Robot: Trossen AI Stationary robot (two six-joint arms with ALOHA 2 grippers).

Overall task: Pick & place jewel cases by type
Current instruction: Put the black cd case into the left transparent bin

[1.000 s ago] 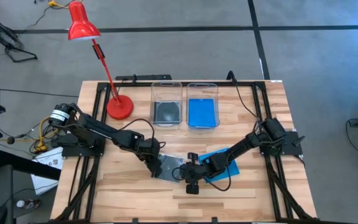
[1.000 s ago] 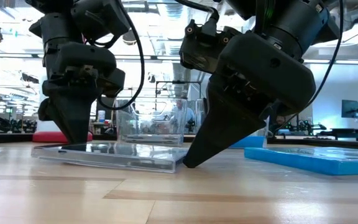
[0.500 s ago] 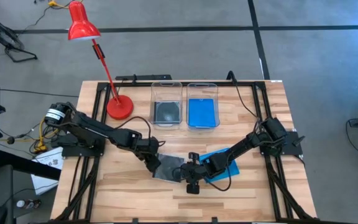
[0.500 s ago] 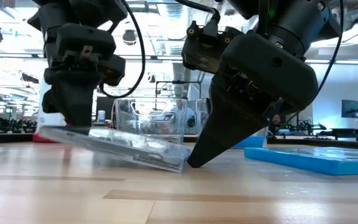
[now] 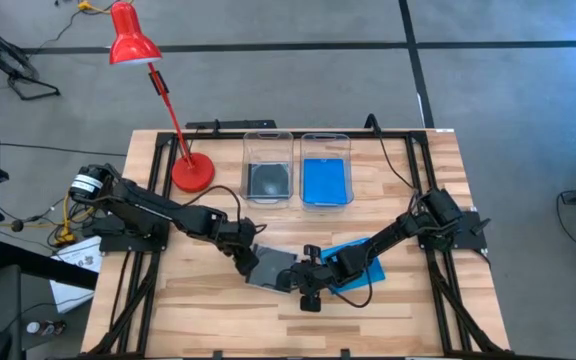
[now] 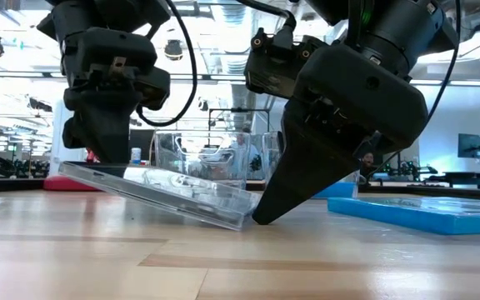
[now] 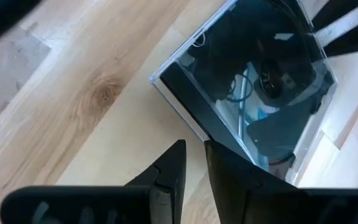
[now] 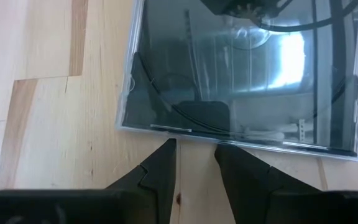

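Table [image 5: 208, 300]: the big wooden top I work on.
Two bins [image 5: 268, 168]: clear boxes at the far side. One has a dark case inside, the other [image 5: 325, 180] a blue case.
Blue case [image 6: 423, 212]: lies flat on the wood, just beside my right arm.
Clear case [image 6: 161, 193]: in the middle of the table, between my two grippers. It is tilted. The end by my left gripper is up in the air; the end by my right gripper sits on the wood.
My left gripper [image 6: 107, 146]: my fingers [image 7: 166, 171] are squeezed on the raised edge of the clear case.
My right gripper [image 6: 265, 218]: my fingers [image 8: 160, 168] are a little apart, tips on the wood at the low edge of the case.
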